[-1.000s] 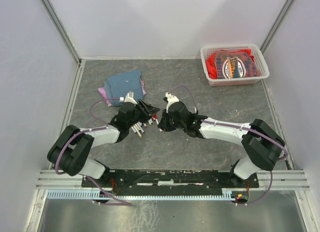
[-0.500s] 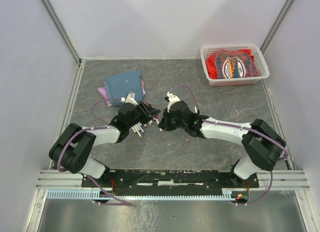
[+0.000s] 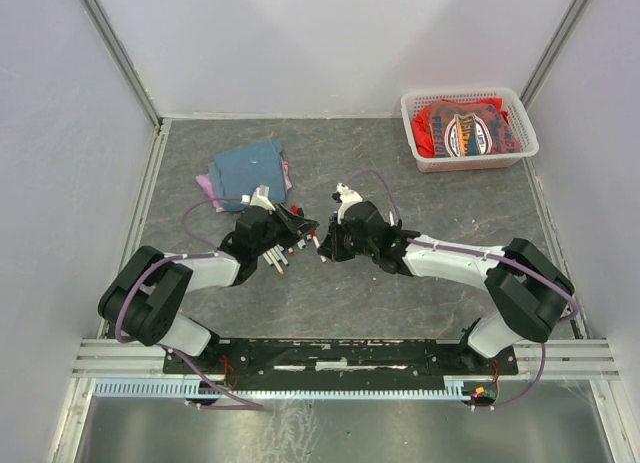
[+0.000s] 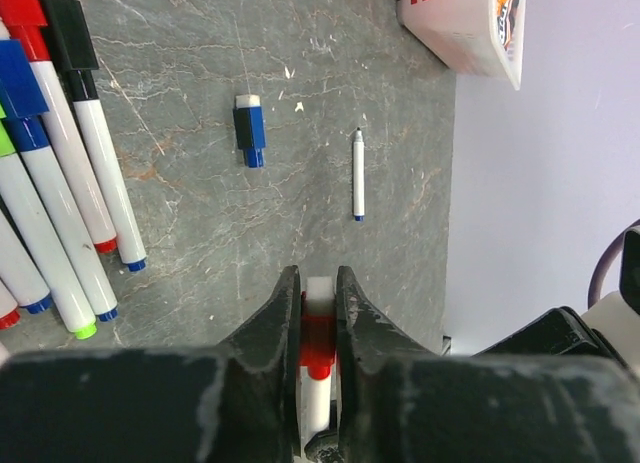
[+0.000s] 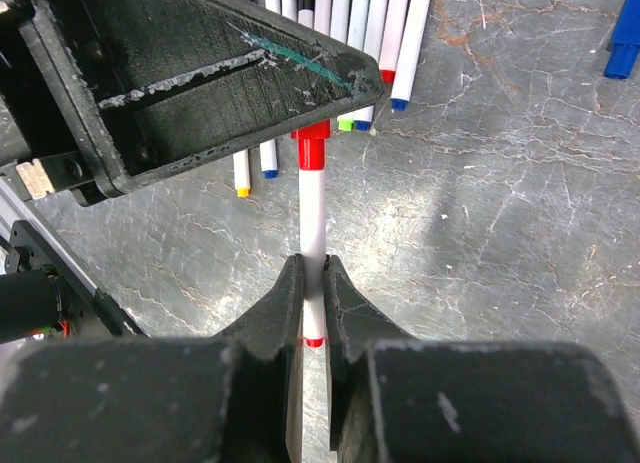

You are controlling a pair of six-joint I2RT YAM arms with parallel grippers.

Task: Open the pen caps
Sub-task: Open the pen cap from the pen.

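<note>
A red-capped white pen [image 5: 312, 213] is held in the air between both arms. My right gripper [image 5: 312, 263] is shut on its white barrel near the tail end. My left gripper [image 4: 318, 278] is shut on the red pen cap [image 4: 318, 338], which still sits on the barrel; the same cap [image 5: 312, 148] shows under the left fingers [image 5: 250, 73]. In the top view the left gripper [image 3: 300, 230] and right gripper [image 3: 322, 245] meet tip to tip at the table's middle. Several capped pens [image 4: 60, 163] lie side by side with red, black, blue and green caps.
A loose blue cap [image 4: 249, 130] and a thin uncapped pen [image 4: 358, 174] lie on the grey table. A white basket [image 3: 468, 128] with red cloth stands back right. Folded blue cloth [image 3: 247, 171] lies back left. More pens [image 3: 275, 255] lie under the left arm.
My left gripper has closed from partly open onto the red cap. The right gripper has kept its grip on the barrel and barely moved.
</note>
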